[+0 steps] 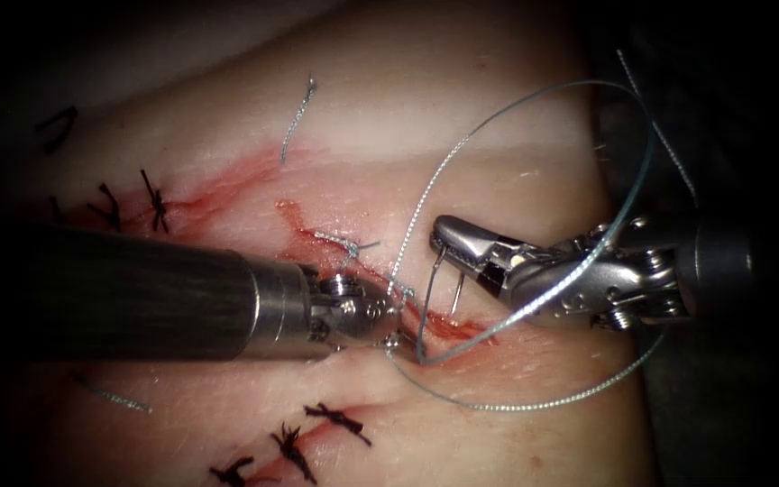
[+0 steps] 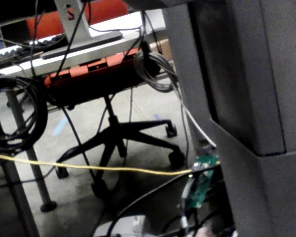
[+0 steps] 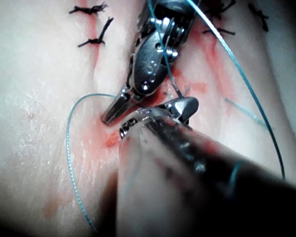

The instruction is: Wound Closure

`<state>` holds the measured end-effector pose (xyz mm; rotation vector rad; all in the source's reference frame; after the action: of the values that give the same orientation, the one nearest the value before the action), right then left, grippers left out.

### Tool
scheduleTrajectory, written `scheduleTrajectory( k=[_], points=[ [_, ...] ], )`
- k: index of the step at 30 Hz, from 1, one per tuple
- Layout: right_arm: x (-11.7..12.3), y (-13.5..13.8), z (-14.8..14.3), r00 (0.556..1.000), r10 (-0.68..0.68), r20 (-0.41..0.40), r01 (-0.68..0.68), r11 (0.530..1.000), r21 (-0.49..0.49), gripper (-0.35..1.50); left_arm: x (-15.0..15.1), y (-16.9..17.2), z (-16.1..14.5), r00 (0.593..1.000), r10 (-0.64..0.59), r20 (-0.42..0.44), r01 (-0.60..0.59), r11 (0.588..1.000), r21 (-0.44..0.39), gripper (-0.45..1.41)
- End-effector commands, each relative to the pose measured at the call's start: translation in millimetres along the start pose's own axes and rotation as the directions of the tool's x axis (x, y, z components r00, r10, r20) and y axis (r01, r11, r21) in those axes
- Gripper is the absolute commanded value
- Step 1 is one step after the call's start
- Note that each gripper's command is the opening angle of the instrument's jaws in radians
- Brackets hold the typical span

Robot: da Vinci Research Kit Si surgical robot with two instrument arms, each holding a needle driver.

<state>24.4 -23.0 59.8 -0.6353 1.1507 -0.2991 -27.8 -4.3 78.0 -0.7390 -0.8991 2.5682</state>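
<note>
Two stitches of pale braided thread (image 1: 346, 243) are already knotted across the upper and middle stretch of the long red cut (image 1: 462, 329) in the pale pink pork tissue (image 1: 462, 135), so I'd call this early-to-middle. The lower part of the cut still gapes, so more bites are needed. The right arm's shiny steel needle driver (image 1: 441, 237) is clamped on the thin curved steel needle (image 1: 426, 302) near one end. The needle hangs down to the cut just right of it, and I can't tell if its tip is in the tissue. A big loop of blue-grey thread (image 1: 543, 95) arcs over that tool. The left arm's steel tool (image 1: 394, 316) sits right at the cut, but I can't tell what it grips, if anything. A short cut end of thread (image 1: 297, 117) lies higher up on the tissue.
</note>
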Motion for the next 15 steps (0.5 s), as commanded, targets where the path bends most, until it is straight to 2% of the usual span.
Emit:
scheduleTrajectory(
  k=[1,9,13,15],
  points=[
    [0.2,-0.8,0.7,1.000,0.007,0.003,-0.007,1.000,0.010,-0.35,0.0,0.0,0.7,1.000,0.000,0.000,0.000,1.000,-0.002,-0.45],
    [0.2,-0.8,0.8,0.988,0.154,0.024,-0.154,0.988,0.007,-0.35,0.0,-0.1,0.6,1.000,-0.001,0.008,0.001,1.000,0.002,-0.45],
    [0.2,0.3,0.7,0.972,0.230,0.036,-0.229,0.973,-0.028,-0.35,-0.2,-0.1,0.7,1.000,-0.001,0.020,0.001,1.000,0.011,-0.45],
    [0.1,-0.3,0.7,0.952,0.304,0.037,-0.303,0.952,-0.034,-0.35,-0.1,-0.1,0.6,1.000,-0.001,0.021,0.001,1.000,0.010,-0.45]
  ],
)
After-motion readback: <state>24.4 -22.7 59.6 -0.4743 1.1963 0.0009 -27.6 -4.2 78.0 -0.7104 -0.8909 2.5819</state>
